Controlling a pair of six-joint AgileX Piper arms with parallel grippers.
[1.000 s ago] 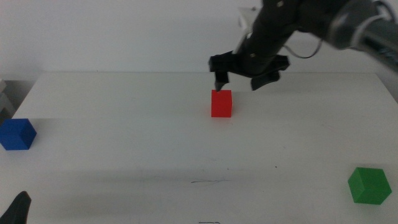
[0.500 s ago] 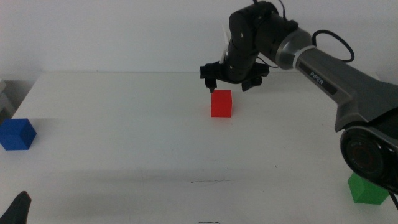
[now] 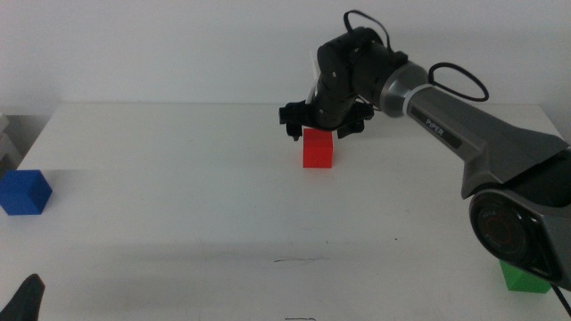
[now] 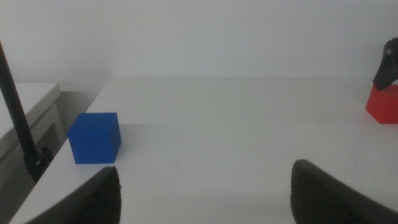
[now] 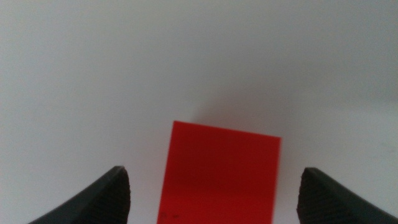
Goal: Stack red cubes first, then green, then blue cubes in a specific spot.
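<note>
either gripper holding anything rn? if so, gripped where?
Nothing is held. The right gripper hangs open just above the red cube, jaws wide to either side, not touching it. The left gripper waits open near the blue cube.

red cubes: one; the red cube (image 3: pixel 318 148) sits on the table toward its far side, also seen in the right wrist view (image 5: pixel 221 172) and at the edge of the left wrist view (image 4: pixel 383 104)
green cubes: one; the green cube (image 3: pixel 523 277) lies at the near right, partly hidden behind the right arm's elbow
blue cubes: one; the blue cube (image 3: pixel 24 192) stands at the left edge of the table, also seen in the left wrist view (image 4: pixel 94 137)
cubes in all: three; each apart from the others, none stacked
tables: one; the white table (image 3: pixel 178 205)
</note>
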